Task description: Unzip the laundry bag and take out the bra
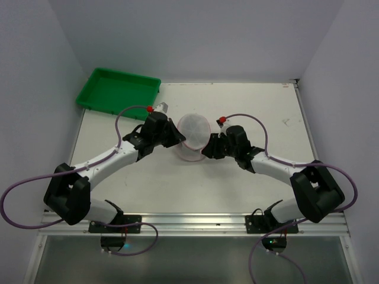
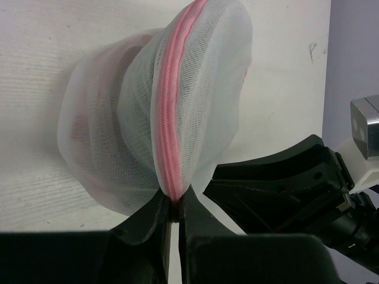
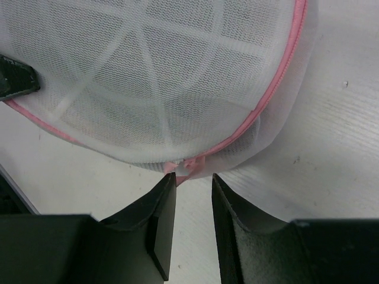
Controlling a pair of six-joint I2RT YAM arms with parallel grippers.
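The laundry bag [image 1: 194, 134] is a round white mesh pouch with a pink zipper rim, in the middle of the table between both arms. My left gripper [image 1: 176, 136] is shut on the pink zipper rim [image 2: 167, 148] at the bag's left edge; the wrist view shows the jaws [image 2: 172, 214] pinching it, tilting the bag up. My right gripper [image 1: 208, 147] is open at the bag's right edge. In the right wrist view its fingertips [image 3: 194, 180] sit just below a small pink tab [image 3: 188, 167] on the zipper, apart from it. A dim reddish shape shows through the mesh [image 2: 80, 127]; the bra is not clearly visible.
A green rectangular tray [image 1: 118, 90] stands at the far left corner of the white table [image 1: 260, 106]. Grey walls enclose the left, back and right. The right arm's black body [image 2: 284, 189] lies close beside the left gripper.
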